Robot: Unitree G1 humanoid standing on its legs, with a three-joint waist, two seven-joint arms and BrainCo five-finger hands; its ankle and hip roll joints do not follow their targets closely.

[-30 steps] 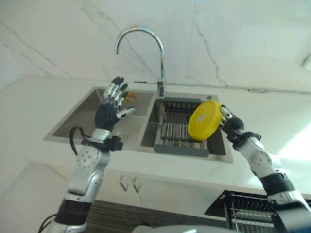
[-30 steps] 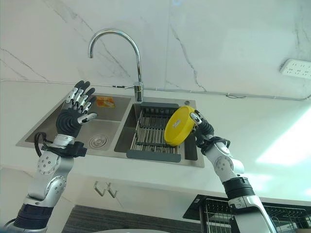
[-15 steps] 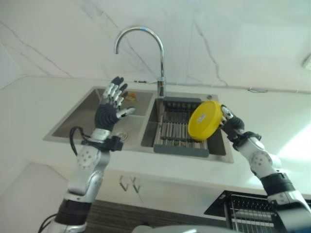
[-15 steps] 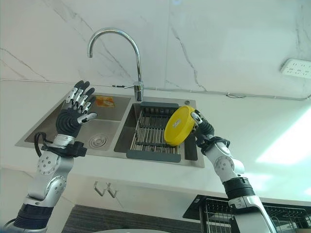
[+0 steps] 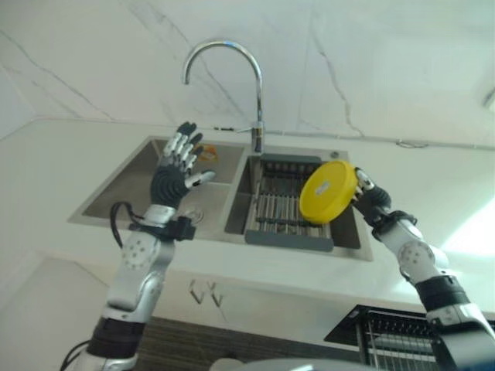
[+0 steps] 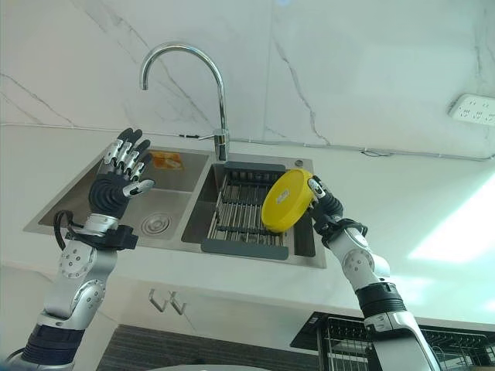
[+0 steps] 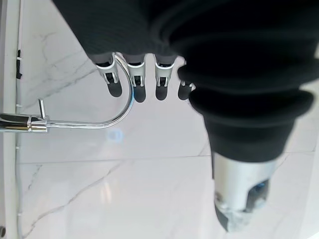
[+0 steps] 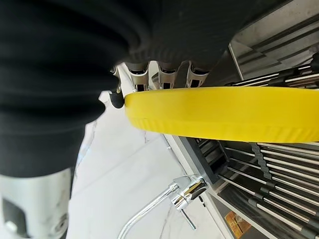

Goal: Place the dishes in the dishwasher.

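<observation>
The yellow plate (image 6: 288, 199) stands tilted on edge in the right-hand basin of the sink (image 6: 85, 202), with its round face turned toward the left basin and the tap. It rests in the dark drying rack (image 6: 246, 207) that sits in that basin. The right hand (image 6: 325, 210) has it by the rim on the side away from the tap: in the right wrist view the fingers (image 8: 165, 74) reach over one face of the plate's yellow edge while the thumb's dark tip sits against the other side, so the plate is pinched between them and the rest of the disc sticks out free beyond the fingertips.

The curved chrome tap (image 6: 193, 66) rises behind the divider between the two basins. In the far corner of the left basin lies a small orange thing (image 6: 165, 161), too small to make out.

The left hand (image 6: 117, 182) is raised over the left basin, palm facing inward and away from everything, its fingers (image 7: 137, 79) straight and spread, holding nothing.

The pale counter (image 6: 433, 216) runs round the sink. Low on the right, below the counter's edge, a dark wire rack (image 6: 340, 340) of the open dishwasher shows.
</observation>
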